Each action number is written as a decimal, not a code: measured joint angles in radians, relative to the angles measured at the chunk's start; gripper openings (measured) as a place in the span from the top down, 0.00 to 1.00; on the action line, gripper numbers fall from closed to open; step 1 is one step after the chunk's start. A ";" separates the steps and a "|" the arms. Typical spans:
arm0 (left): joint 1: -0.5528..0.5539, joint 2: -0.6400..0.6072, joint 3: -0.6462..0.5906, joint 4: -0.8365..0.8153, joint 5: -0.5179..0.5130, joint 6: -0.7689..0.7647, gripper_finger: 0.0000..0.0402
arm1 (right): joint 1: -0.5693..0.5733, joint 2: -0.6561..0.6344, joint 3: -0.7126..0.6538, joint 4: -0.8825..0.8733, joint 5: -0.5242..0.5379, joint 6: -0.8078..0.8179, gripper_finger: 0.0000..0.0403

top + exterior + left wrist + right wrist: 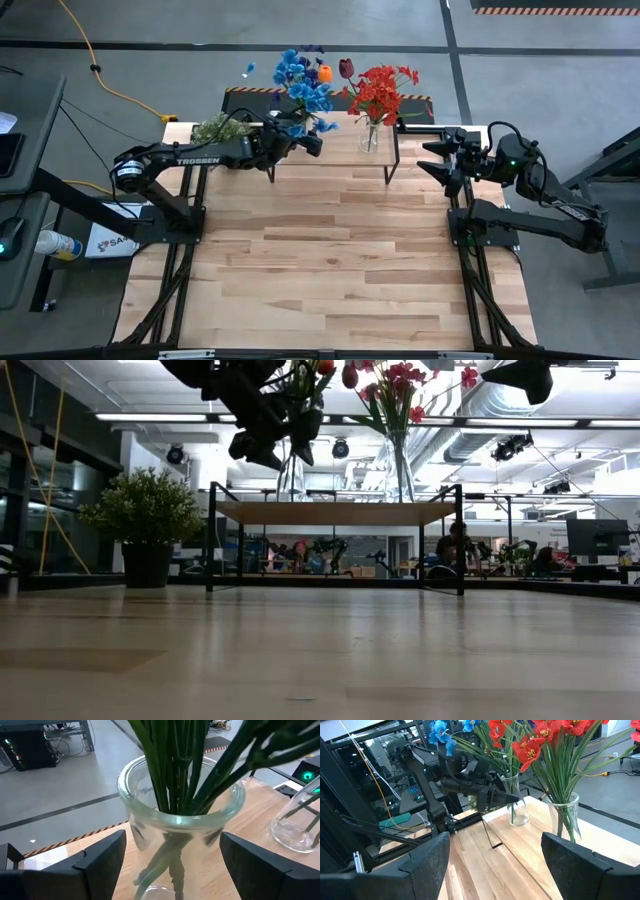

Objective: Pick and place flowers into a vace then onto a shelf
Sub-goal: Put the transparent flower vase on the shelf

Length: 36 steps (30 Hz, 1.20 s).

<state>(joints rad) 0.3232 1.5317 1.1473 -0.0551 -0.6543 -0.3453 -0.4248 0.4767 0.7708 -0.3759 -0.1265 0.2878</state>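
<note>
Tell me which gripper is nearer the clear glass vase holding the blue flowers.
Left. The left gripper straddles the clear glass vase of blue flowers, fingers open either side. The right gripper waits beyond the shelf's far end.

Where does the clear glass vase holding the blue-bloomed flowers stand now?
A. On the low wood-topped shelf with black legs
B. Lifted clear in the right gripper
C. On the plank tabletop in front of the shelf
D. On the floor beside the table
A: the clear glass vase of blue flowers stands on the shelf, with the left gripper open, a finger on either side of it.
</note>
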 joint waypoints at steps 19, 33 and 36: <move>-0.005 -0.005 0.000 0.000 0.020 0.001 0.12 | 0.000 0.000 -0.001 0.000 -0.010 0.000 0.25; -0.005 -0.005 0.001 0.000 0.042 0.000 0.12 | 0.000 0.000 -0.001 0.000 -0.041 0.000 0.25; -0.005 -0.005 0.001 0.000 0.042 0.000 0.12 | 0.000 0.000 -0.001 0.000 -0.041 0.000 0.25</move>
<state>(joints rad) 0.3180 1.5272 1.1481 -0.0555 -0.6121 -0.3450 -0.4248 0.4767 0.7696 -0.3763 -0.1673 0.2878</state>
